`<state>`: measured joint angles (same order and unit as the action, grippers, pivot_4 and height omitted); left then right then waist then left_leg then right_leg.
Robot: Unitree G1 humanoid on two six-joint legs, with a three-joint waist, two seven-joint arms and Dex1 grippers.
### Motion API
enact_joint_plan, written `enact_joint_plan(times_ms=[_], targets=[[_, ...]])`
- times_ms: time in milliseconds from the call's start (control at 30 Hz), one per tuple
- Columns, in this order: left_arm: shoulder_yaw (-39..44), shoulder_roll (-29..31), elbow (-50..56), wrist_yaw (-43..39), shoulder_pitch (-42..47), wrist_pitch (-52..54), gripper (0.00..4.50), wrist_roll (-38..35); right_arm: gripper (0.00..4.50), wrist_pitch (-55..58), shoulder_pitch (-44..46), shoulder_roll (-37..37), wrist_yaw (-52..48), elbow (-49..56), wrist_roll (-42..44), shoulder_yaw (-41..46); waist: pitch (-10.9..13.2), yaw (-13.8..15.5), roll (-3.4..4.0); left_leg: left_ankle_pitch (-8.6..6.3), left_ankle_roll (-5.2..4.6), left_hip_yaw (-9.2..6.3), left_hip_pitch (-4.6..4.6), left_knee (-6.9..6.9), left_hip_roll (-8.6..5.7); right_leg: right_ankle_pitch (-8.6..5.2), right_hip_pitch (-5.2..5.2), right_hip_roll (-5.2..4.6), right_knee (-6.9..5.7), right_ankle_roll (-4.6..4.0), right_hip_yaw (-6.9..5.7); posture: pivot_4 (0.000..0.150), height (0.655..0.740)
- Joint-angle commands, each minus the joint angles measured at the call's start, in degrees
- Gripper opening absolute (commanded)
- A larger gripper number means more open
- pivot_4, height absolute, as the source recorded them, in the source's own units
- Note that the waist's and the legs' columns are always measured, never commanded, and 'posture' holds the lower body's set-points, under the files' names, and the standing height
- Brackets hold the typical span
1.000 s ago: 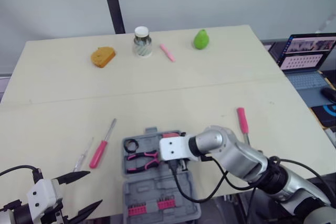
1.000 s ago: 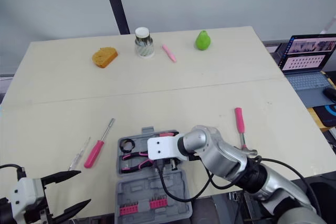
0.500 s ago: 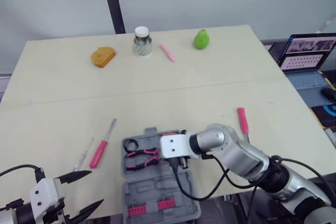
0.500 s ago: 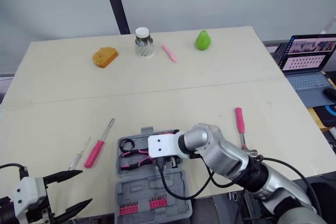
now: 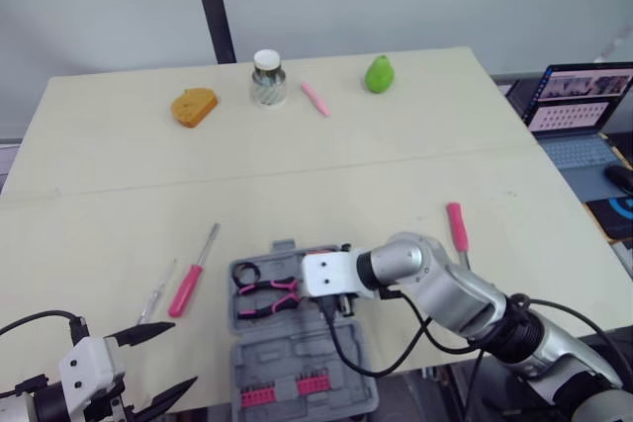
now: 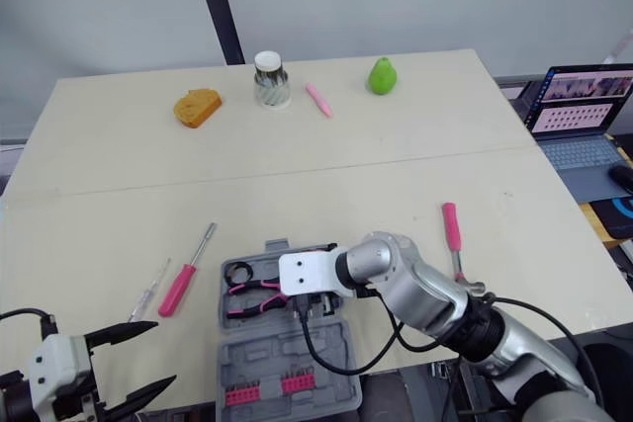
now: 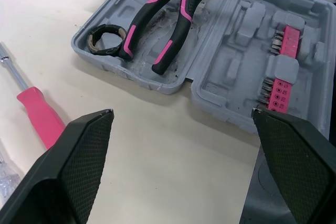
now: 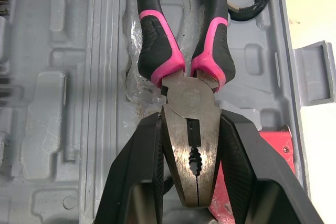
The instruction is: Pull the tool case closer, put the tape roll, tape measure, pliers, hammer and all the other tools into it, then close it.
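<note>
The grey tool case point(image 5: 297, 358) lies open at the table's front edge, its lid toward me holding pink bits point(image 5: 287, 390). The pink-and-black pliers point(image 8: 184, 51) lie in the far half beside the black tape roll point(image 5: 246, 272). My right gripper point(image 8: 191, 121) is shut on the pliers' head, low over the case. A red tape measure point(image 8: 268, 150) sits under it. The pink-handled hammer point(image 5: 456, 226) lies on the table right of the case. Left of the case lie a pink screwdriver point(image 5: 188, 286) and a small clear one point(image 5: 155, 294). My left gripper point(image 5: 178, 355) hangs open at the front left corner.
Along the far edge stand an orange bread-shaped piece point(image 5: 193, 106), a jar point(image 5: 267, 78), a pink pen point(image 5: 315, 98) and a green pear point(image 5: 379, 74). A laptop point(image 5: 579, 106) sits off the table's right side.
My left gripper has hardly moved. The right gripper and the pliers have barely shifted over the case.
</note>
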<state>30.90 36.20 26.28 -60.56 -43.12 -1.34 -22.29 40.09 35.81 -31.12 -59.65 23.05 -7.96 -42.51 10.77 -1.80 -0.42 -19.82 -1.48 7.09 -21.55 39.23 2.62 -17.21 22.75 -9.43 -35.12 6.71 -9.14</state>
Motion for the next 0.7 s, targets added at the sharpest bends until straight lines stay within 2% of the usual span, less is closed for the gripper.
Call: enact_joint_plan(times_ms=[33,700], targets=[[0.3,0.0,0.2,0.3,-0.5,-0.6,4.50,0.0,0.97,-1.0,0.1,0.7,-0.2,1.5,0.1,0.1,0.0,0.0,0.00,0.00,0.00,0.00,0.00,0.00,0.00,0.00,0.00,0.00,0.00,0.00,0.00,0.150,0.7400],[-0.2,-0.1,-1.0,0.3,-0.3,-1.6,4.50,0.4,0.97,-1.4,0.3,0.7,-1.2,2.4,0.4,0.3,0.0,0.0,0.00,0.00,0.00,0.00,0.00,0.00,0.00,0.00,0.00,0.00,0.00,0.00,0.00,0.150,0.7400]])
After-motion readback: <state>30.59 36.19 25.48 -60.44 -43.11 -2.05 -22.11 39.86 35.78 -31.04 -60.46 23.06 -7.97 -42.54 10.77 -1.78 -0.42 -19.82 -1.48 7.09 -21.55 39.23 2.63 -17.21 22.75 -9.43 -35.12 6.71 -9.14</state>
